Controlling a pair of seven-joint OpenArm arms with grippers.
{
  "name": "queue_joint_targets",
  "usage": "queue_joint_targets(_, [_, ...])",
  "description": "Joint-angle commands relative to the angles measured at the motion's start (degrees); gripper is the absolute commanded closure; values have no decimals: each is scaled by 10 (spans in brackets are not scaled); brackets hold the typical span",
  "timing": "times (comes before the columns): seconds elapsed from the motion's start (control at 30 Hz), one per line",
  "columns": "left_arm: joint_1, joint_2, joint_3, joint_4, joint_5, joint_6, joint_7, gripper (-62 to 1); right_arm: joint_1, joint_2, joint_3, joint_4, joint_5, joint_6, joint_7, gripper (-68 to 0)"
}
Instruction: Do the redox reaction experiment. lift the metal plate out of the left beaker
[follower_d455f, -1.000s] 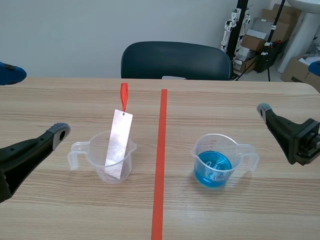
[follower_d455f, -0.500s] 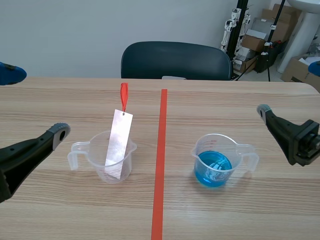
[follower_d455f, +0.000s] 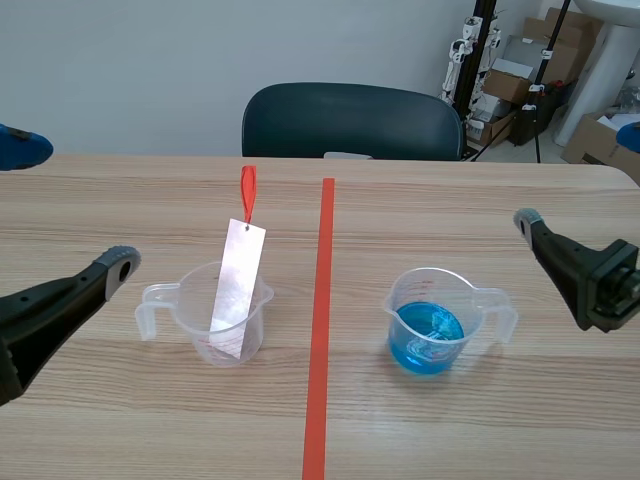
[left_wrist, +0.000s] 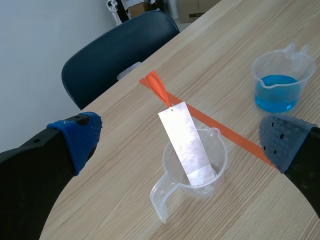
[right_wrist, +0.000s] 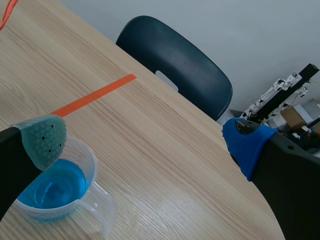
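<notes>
Nothing has shifted since the earlier frames; both arms stay still. The left gripper (left_wrist: 181, 141) stands wide open, and the metal plate (follower_d455f: 238, 285) leans tilted in the left beaker (left_wrist: 218, 161) just ahead, between its fingers. The right gripper (right_wrist: 146, 142) also gapes wide, with the blue-liquid beaker (right_wrist: 86, 165) beside one finger.

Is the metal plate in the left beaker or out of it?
In: the metal plate leans inside the left beaker, lower end at its bottom.
</notes>
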Motion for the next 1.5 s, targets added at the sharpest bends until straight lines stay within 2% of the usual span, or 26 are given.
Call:
queue_joint_targets(0.0, [2,-2,-2,1,-4,3,-3,-623,7,9,5,6,3,-2,9,-679])
queue_joint_targets(0.2, [20,2,-2,-43,-4,3,-14,-623,7,9,5,6,3,-2,8,-679])
queue_joint_targets(0.33, [50,25,-2,-74,-4,3,-45,-623,7,9,5,6,3,-2,6,-679])
queue_joint_targets(0.43, [76,45,-2,-89,-4,3,-78,-623,11,9,5,6,10,19,0,-679])
queue_joint_targets(0.5, [98,56,-2,-95,-4,3,-106,-623,23,9,3,6,36,37,-16,-679])
queue_joint_targets(0.63, [150,65,-2,-95,-4,3,-159,-623,52,9,-10,6,103,55,-55,-679])
queue_joint_targets(0.87, [221,84,-4,-99,-3,21,-221,-623,108,6,-49,5,203,98,-153,-679])
queue_joint_targets(1.03, [259,103,-22,-99,-3,30,-262,-623,166,6,-87,3,296,102,-233,-679])
queue_joint_targets(1.2, [299,123,-44,-99,-3,30,-336,-623,227,6,-122,-15,381,112,-306,-679])
queue_joint_targets(1.27, [299,133,-52,-99,-3,30,-353,-623,245,5,-139,-27,398,111,-322,-679])
queue_joint_targets(1.47, [299,153,-63,-99,12,29,-389,-623,267,-23,-153,-64,395,108,-334,-679])
